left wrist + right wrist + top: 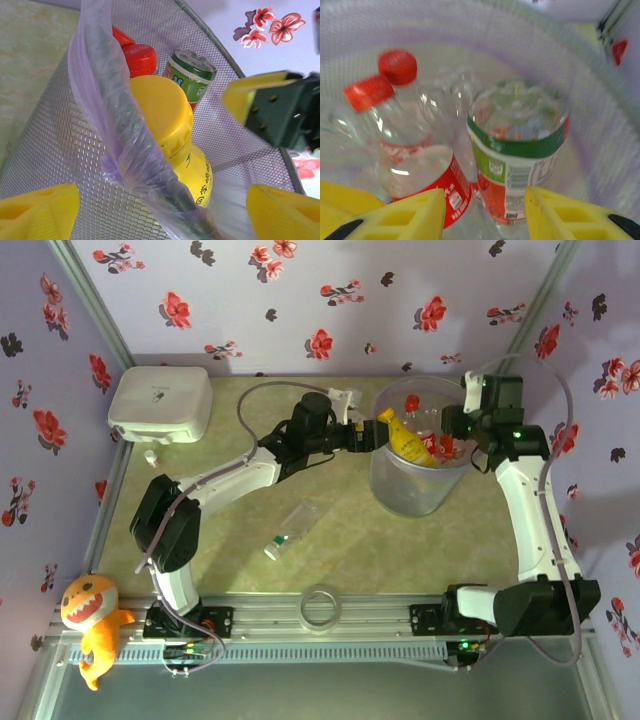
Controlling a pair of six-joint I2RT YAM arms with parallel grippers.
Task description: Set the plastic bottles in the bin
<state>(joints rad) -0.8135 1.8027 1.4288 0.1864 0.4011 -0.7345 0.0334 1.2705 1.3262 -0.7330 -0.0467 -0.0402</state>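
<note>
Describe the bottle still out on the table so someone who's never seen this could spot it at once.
Find the big round bin at the back right of the green table. Nearer the arm bases and to its left, one small bottle lies on its side. Clear with a pale cap, it lies on bare tabletop while the other bottles sit inside the bin.

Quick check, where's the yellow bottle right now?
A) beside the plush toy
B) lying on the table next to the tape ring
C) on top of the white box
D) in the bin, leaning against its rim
D: the top view shows the yellow bottle inside the bin, tilted with its neck up against the rim on the left arm's side.
</note>
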